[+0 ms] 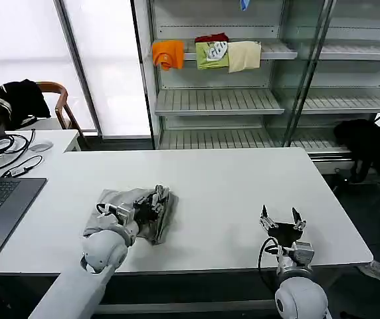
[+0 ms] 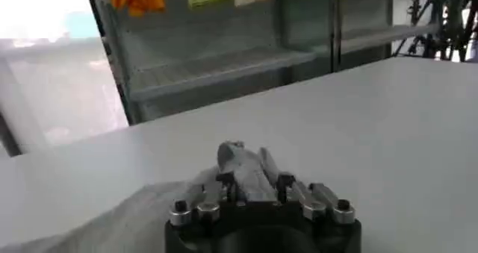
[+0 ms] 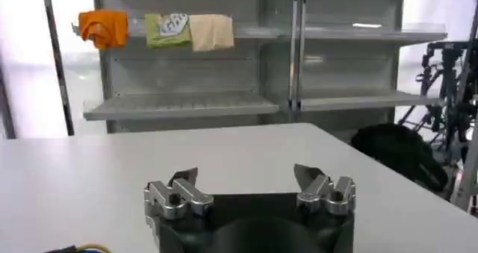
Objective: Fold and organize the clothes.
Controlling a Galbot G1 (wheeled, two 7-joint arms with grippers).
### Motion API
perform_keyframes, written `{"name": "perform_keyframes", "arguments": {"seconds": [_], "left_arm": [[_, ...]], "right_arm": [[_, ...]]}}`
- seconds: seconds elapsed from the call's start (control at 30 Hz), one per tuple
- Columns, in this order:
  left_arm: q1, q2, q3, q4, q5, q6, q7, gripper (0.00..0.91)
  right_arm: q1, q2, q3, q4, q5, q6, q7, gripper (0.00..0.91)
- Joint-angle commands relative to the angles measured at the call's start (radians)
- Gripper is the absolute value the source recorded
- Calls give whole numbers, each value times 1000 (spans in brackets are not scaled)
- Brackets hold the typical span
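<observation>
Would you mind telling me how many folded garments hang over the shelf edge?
3, side by side on the upper shelf: orange on the left, green in the middle, cream on the right. A red one behind is partly hidden.

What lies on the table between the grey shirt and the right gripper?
Nothing: in the head view, bare white table separates the grey shirt, under the left gripper, from the open right gripper.

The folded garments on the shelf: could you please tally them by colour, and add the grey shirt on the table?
Orange garment: 1
Green garment: 1
Cream garment: 1
Red garment: 1
Grey shirt, under the left gripper: 1
Total: 5
</observation>
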Motion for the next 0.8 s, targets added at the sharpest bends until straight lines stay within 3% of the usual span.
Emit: {"name": "perform_keyframes", "arguments": {"seconds": [0.03, 0.17, 0.3, 0.4, 0.6, 0.8], "left_arm": [[33, -72, 8, -47, -242, -10, -40, 907], [45, -84, 11, -124, -364, -4, -67, 907], [41, -102, -4, -249, -613, -2, -124, 907], [27, -99, -47, -286, -638, -12, -157, 907], [22, 53, -222, -272, -655, -40, -225, 907], [129, 183, -390, -208, -604, 50, -224, 907]], "right_arm": [[9, -2, -3, -6, 0, 1, 4, 907], [17, -4, -9, -15, 0, 0, 8, 907], [32, -10, -28, -22, -3, -3, 11, 907], [41, -16, -36, -21, -1, -5, 11, 907], [64, -56, -66, -17, 27, -10, 13, 907], [100, -86, -99, -13, 64, -27, 14, 907]]}}
